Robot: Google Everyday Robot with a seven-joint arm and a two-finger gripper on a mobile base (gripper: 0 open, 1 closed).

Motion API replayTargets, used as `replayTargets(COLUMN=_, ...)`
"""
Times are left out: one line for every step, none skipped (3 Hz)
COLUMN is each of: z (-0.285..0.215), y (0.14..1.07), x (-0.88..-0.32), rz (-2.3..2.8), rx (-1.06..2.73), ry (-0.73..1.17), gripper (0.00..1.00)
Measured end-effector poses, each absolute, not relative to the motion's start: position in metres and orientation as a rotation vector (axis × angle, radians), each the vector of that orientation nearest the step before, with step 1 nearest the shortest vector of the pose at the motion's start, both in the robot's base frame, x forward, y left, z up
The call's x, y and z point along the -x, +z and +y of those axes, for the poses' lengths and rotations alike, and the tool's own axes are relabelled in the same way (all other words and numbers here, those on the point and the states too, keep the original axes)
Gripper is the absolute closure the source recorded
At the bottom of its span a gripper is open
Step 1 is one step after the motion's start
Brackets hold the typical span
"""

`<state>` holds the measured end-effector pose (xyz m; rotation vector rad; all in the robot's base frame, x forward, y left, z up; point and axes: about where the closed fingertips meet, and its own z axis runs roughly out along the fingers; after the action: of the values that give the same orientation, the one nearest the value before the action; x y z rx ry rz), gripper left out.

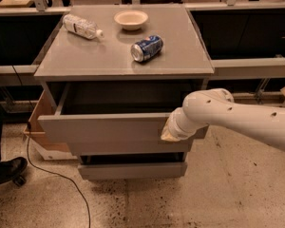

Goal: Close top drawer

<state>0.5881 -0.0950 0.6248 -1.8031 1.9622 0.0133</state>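
The top drawer [102,127] is a wide, shallow grey drawer with a flat front. It stands partly open at the top of the grey cabinet [128,56], with its dark inside showing. My white arm comes in from the right. My gripper [168,131] is against the right part of the drawer's front panel. The fingers show at the end of the wrist.
On the cabinet top lie a clear plastic bottle [82,26], a white bowl [131,19] and a blue can [147,48] on its side. Two lower drawers [133,169] stand below. A black cable [52,175] runs over the floor at left, near a wooden panel [40,122].
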Motion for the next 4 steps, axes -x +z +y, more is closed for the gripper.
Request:
replayTargets(z=-0.092, y=0.620, x=-0.601, rz=1.956, rx=1.811, ry=0.005, gripper=1.00)
replayTargets(z=-0.089, y=0.617, x=-0.614, rz=1.936, rx=1.817, ry=-0.009, gripper=1.00)
replayTargets(z=-0.085, y=0.618, x=-0.626, rz=1.908, rx=1.824, ry=-0.028, gripper=1.00)
replayTargets(z=-0.079, y=0.626, x=-0.641, rz=1.866, rx=1.827, ry=-0.059, gripper=1.00)
